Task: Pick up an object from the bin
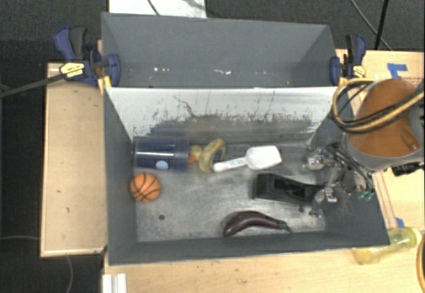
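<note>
Gripper (pixel 323 187) is hovering low by the grey metal bin's (pixel 219 122) right wall, at the right end of a flat black wedge-shaped object (pixel 282 188) lying right of centre; whether it is open or closed cannot be told. A dark purple toy aubergine (pixel 252 223) is lying near the front edge. Probable risk: a grip taken so near the end is leaving the wedge free to pivot and slip out.

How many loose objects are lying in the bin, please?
6: dark blue cylinder and orange ball at left, yellowish piece and white scoop mid-back, black block beside the hand, purple eggplant in front. The hand may hide more.
</note>
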Robot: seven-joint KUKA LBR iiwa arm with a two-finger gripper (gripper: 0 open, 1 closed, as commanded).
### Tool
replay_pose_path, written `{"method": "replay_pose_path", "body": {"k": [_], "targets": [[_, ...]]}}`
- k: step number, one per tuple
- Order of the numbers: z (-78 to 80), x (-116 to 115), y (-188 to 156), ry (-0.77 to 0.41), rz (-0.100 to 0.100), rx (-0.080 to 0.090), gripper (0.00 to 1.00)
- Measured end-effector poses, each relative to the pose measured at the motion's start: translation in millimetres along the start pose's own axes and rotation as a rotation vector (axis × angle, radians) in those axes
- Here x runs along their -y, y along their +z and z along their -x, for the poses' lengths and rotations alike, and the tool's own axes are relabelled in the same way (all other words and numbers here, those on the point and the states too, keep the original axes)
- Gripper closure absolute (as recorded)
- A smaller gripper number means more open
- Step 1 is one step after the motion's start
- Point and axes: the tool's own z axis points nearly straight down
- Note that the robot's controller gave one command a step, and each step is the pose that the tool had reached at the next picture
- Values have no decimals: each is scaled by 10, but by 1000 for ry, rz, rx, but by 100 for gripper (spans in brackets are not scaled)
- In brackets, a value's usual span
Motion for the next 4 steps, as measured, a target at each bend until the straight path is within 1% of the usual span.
{"method": "replay_pose_path", "body": {"k": [1,2,3,4], "targets": [[-91,-290,-139,277,0,1,0],[-87,-274,296,263,-1,6,0],[27,-403,338,393,-5,11,100],[27,-402,337,392,-5,12,100]]}}
